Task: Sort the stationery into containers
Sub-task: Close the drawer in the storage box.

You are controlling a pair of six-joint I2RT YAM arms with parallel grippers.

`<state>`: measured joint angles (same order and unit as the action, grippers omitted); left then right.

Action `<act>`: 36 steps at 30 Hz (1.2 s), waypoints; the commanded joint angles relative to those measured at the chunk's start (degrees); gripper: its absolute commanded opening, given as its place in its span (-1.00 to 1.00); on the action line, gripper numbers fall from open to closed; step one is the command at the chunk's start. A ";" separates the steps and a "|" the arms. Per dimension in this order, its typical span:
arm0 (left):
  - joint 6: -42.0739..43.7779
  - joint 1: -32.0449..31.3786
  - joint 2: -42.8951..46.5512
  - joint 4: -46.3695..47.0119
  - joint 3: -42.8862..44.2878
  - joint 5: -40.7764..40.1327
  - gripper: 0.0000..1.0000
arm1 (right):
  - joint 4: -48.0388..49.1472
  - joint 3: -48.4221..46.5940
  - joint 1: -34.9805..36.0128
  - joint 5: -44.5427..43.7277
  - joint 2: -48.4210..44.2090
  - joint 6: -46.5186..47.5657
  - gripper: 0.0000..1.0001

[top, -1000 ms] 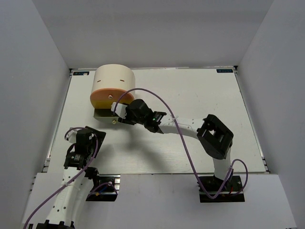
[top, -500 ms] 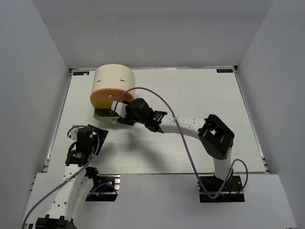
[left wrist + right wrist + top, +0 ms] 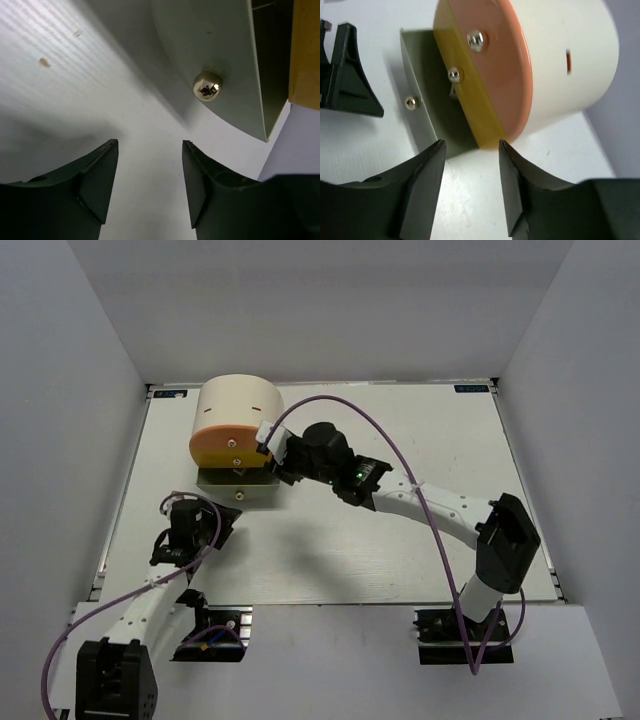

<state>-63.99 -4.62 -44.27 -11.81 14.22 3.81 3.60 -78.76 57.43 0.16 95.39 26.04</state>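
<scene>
From my end: the cream cabinet (image 3: 238, 405) sits at the far left of the surface (image 3: 400, 540). The pale green drawer (image 3: 237, 487) at the bottom sticks out toward the arms the most. The yellow drawer (image 3: 465, 102) above it is shut, and the orange drawer (image 3: 226, 443) on top looks about flush with the body.

The right gripper (image 3: 270, 448) hangs just beside the orange and yellow fronts, a bit to their right. Its fingers are spread and there's nothing between them.

The left gripper (image 3: 212, 525) is low over the surface, near the green drawer's front and lined up roughly with its brass knob (image 3: 207, 85). It's spread apart too and isn't pinching or touching anything. There's something small inside the green drawer, but I can't make it out.
</scene>
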 commanded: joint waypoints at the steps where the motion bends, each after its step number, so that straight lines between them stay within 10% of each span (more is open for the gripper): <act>1: 2.90 0.32 -4.13 9.78 0.37 2.42 0.25 | -3.51 2.90 -2.66 0.28 -2.84 -4.24 0.01; 5: 2.90 0.32 -9.24 16.55 0.37 2.95 0.00 | -3.51 7.56 -4.69 0.71 -6.61 -4.86 -0.38; 36: -3.95 0.32 -33.24 39.06 8.28 2.34 0.06 | -5.88 19.26 -14.10 1.77 -16.64 -5.92 -0.17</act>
<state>-66.94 -4.62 -76.82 25.04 20.29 7.66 -2.92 -59.99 43.83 1.15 80.97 20.93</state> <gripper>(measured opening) 0.529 0.416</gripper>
